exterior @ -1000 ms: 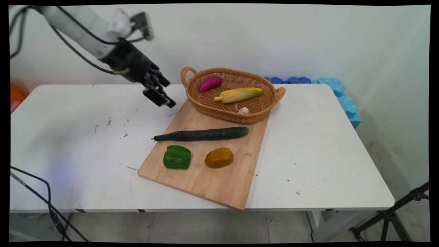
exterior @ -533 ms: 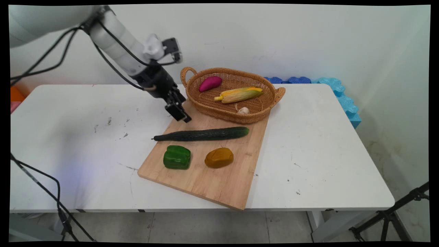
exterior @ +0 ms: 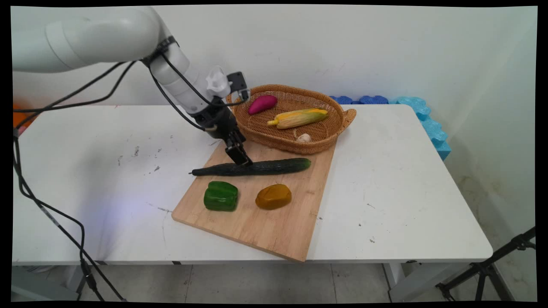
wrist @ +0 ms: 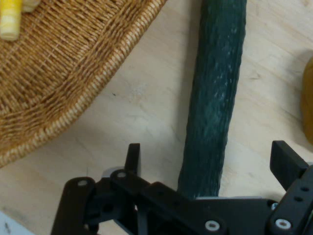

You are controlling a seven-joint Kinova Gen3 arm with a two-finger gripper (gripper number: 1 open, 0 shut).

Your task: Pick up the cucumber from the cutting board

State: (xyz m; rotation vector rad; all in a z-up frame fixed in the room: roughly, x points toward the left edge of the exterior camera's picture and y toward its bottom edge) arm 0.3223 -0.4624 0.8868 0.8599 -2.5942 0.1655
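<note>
hand view: claw [wrist: 208,164] spread wide astride the cucumber [wrist: 215,98].

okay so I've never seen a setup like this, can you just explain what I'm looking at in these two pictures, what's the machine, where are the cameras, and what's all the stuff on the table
The machine is a white robot arm with black cables hanging from it. Its grasping part, the end effector, is a black two-finger claw.

One picture comes from a fixed camera looking down across the white table. The other comes from a camera on the hand itself, looking along the fingers.

On the table lies a wooden cutting board. It carries a long cucumber, a green pepper and a brownish potato. A wicker basket at the board's far end holds a corn cob, a purple sweet potato and a garlic bulb.

The end effector is open, with a finger on either side of the cucumber. It holds nothing.
</note>
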